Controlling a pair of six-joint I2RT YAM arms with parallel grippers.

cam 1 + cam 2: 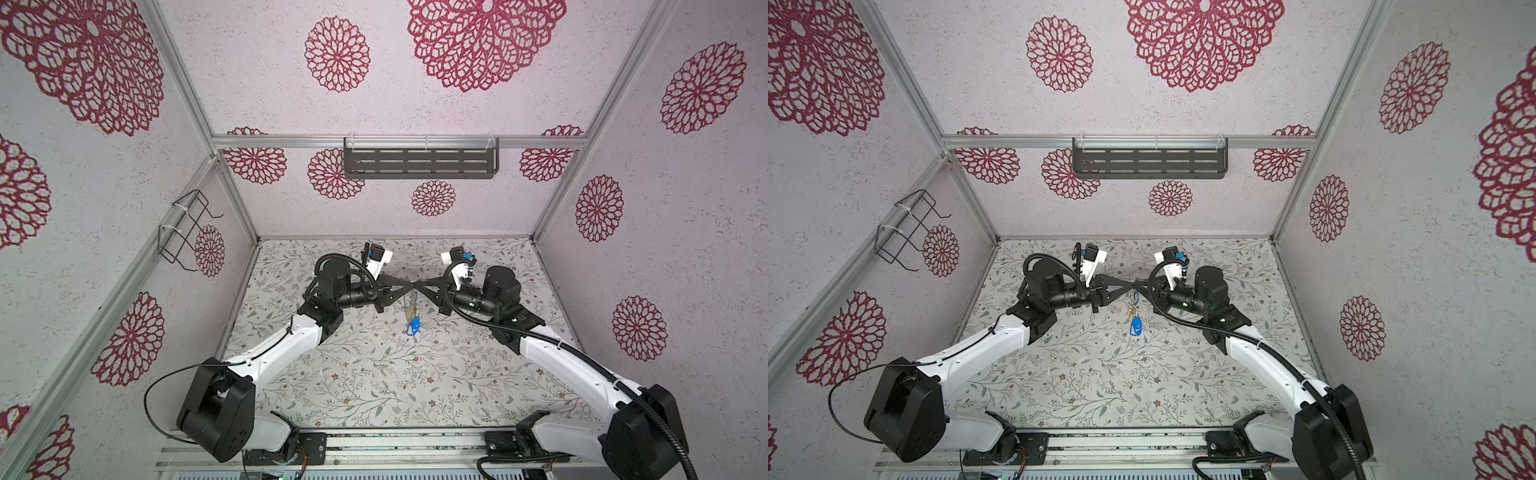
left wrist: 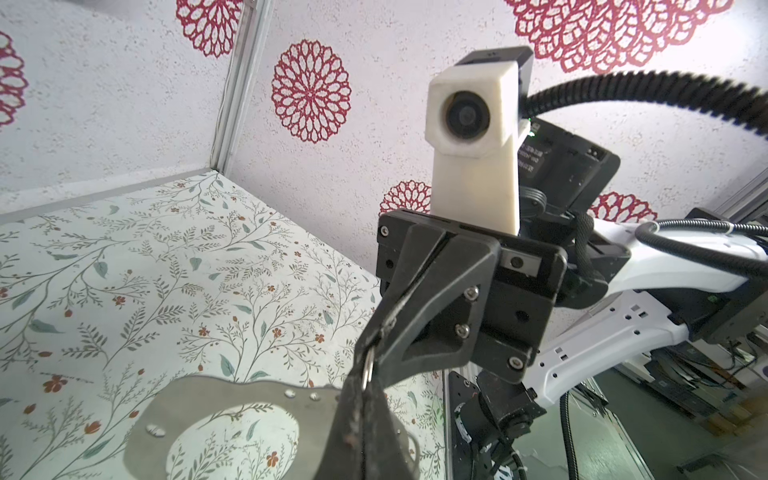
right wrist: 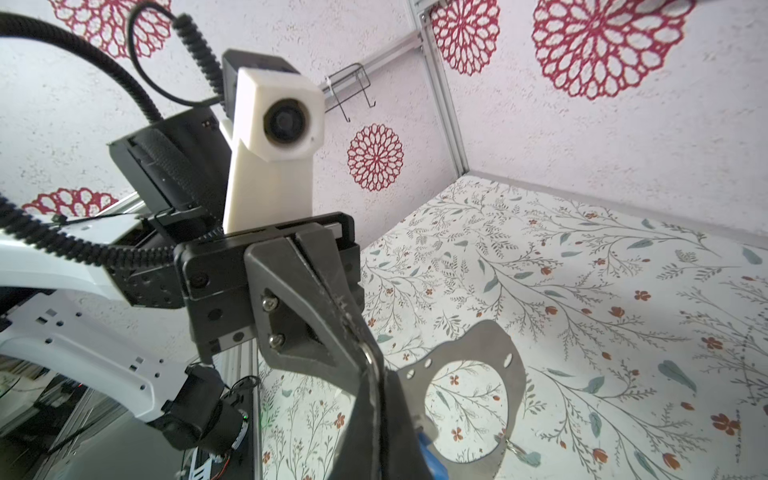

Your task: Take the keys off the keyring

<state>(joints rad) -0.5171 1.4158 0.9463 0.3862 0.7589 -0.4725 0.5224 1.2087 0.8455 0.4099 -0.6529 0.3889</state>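
Floral table (image 1: 374,374); white walls (image 1: 478,216) with red rosettes; metal frame (image 1: 291,141). One black shelf (image 1: 419,163), one wire rack (image 1: 187,228), two arms (image 1: 282,345).

One keyring (image 2: 232,399) held above mid-table. Left gripper (image 1: 409,284) pinches its rim. Right gripper (image 1: 418,284) closed tip-to-tip there, hold unclear.

Keys (image 1: 412,311) dangle below, count unclear; one blue tag (image 1: 1136,326).

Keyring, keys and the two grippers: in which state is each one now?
keyring, lifted off the table, hanging where the two grippers meet.
keys, not yet removed, dangling below the keyring.
left gripper, jaws shut at the keyring's rim.
right gripper, jaws shut at the keyring's rim, tip to tip with the left gripper.
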